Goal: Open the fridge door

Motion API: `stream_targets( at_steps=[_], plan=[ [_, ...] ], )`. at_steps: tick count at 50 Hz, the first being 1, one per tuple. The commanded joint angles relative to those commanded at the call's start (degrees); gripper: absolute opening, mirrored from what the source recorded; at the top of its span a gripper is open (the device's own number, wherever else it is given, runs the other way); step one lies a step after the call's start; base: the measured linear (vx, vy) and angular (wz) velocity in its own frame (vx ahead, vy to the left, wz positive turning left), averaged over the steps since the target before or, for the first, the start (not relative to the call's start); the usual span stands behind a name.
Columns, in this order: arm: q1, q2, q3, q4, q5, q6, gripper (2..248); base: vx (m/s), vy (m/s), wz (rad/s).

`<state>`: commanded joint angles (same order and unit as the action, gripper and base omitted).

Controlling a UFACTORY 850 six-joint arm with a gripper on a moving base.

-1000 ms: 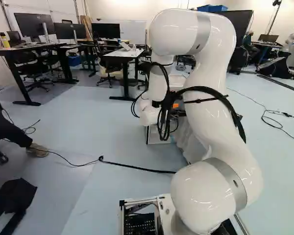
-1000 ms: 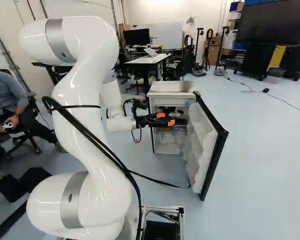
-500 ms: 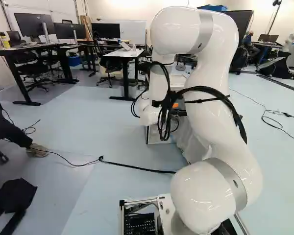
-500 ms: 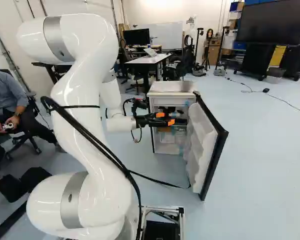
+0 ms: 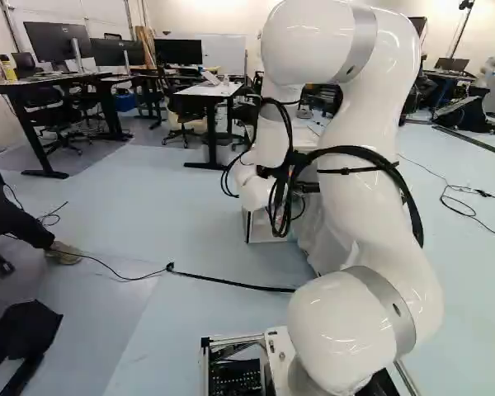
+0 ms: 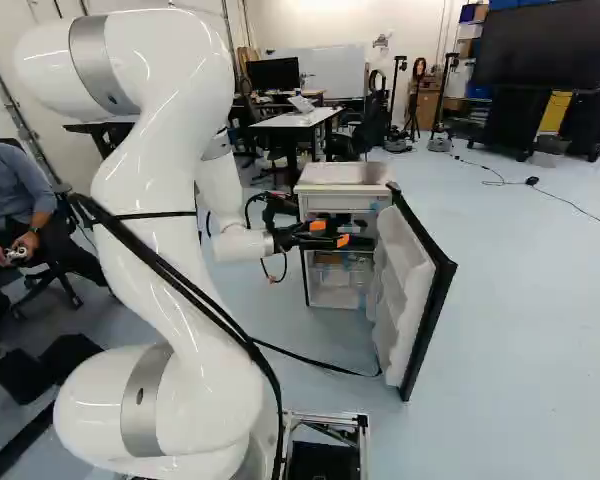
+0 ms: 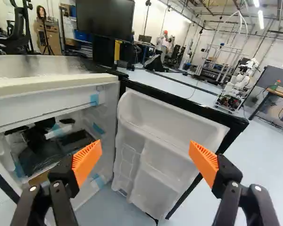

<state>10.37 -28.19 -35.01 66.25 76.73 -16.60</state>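
Plainly, the fridge door [image 6: 402, 285] stands open, black-edged, white inside.

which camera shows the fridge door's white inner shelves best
The wrist view: the white moulded door shelves face it, framed by the open black gripper. The right base view shows them slantwise; in the left base view the white arm hides much of them.

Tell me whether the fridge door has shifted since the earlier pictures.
No. In the right base view, the fridge door stands at the same angle to the fridge cabinet, swung neither wider nor back toward shut.
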Motion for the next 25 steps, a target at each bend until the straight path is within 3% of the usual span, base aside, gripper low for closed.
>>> stream_targets(
  at_steps=[25],
  plan=[
    [-1.6,6.82,4.63,-10.22,-4.12,2.56,247,0.0,0.0,0.0]
  ],
)
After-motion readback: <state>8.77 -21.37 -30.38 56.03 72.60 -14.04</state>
